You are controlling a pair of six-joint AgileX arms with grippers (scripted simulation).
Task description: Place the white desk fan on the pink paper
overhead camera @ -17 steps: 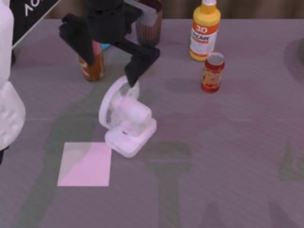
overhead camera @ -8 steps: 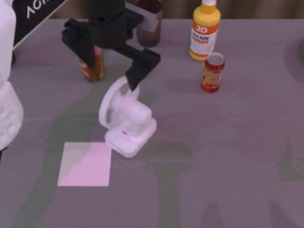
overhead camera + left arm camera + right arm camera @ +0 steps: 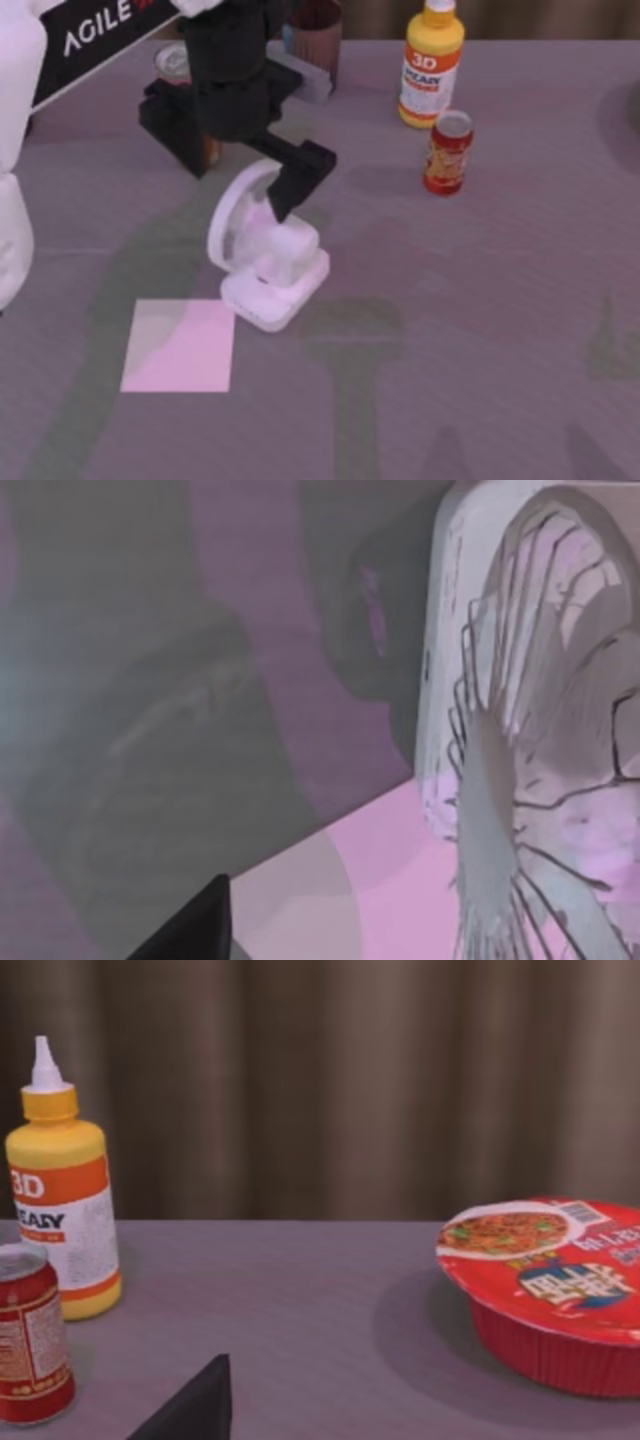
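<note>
A red noodle bowl [image 3: 560, 1290] sat sealed. The left gripper [image 3: 235, 165] had its jaws spread, straddling the round head of the white desk fan [image 3: 265, 250], whose base stood just beside the pink paper [image 3: 180, 345].

White "AGILE" lettering marks the black left arm link [image 3: 95, 35]; the yellow squeeze bottle [image 3: 62, 1185] reads "3D EASY".

The small white plastic desk fan [image 3: 265, 250] with its round grilled head, bulbous motor housing and rounded rectangular base stands upright on the table, left of centre, its head turned toward the left side. The flat, plain light-pink, roughly square sheet of paper [image 3: 180, 345] lies just near-left of the fan's base, which stays off it.
</note>
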